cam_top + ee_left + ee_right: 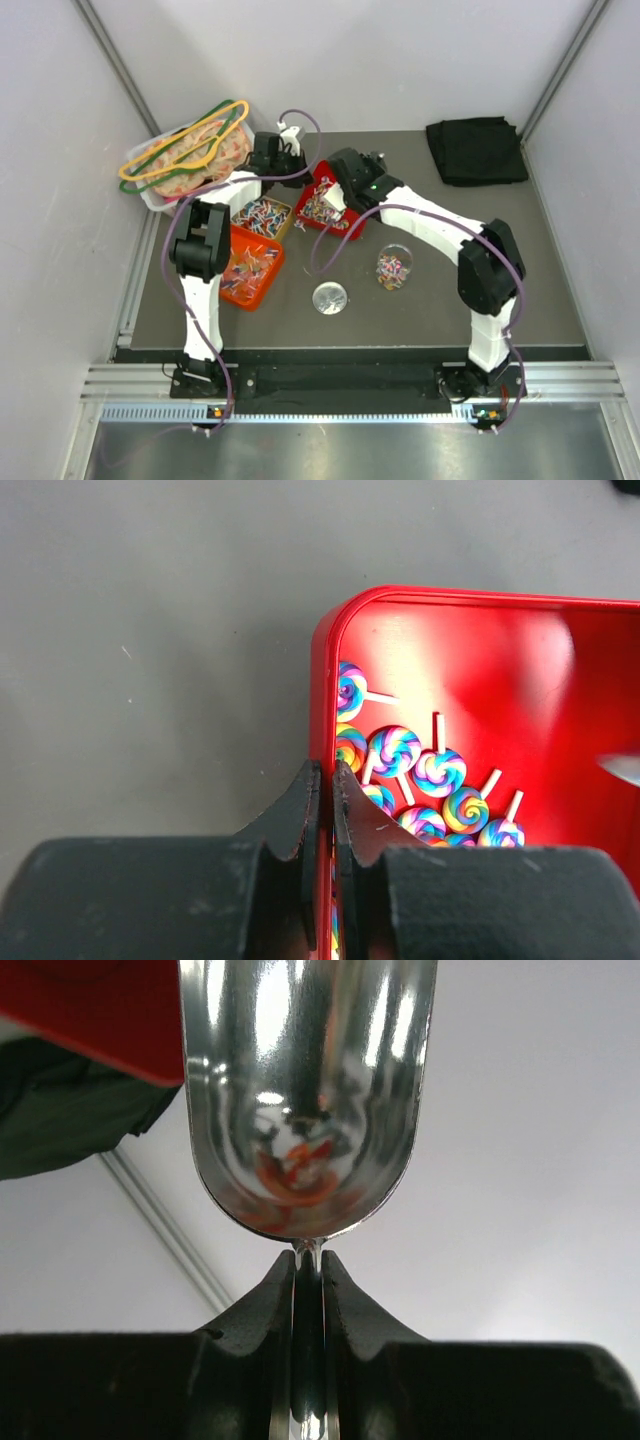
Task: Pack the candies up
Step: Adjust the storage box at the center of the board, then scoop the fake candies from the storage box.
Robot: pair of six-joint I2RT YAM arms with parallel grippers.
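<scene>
On the grey table [420, 290] between white walls [400, 60], left claw [326, 780] pinches red tray [480, 660], right claw [308, 1260] grips scoop [300, 1080].

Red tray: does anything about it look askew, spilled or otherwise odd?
Yes. The red tray is pinched at its rim by the left gripper, and its candies are spread over most of the tray, leaving the back end bare.

The candies [440, 772] are rainbow swirls on white sticks, the tray [480, 650] glossy red. The scoop [305, 1090] is silver, the counter [150, 630] grey.
</scene>
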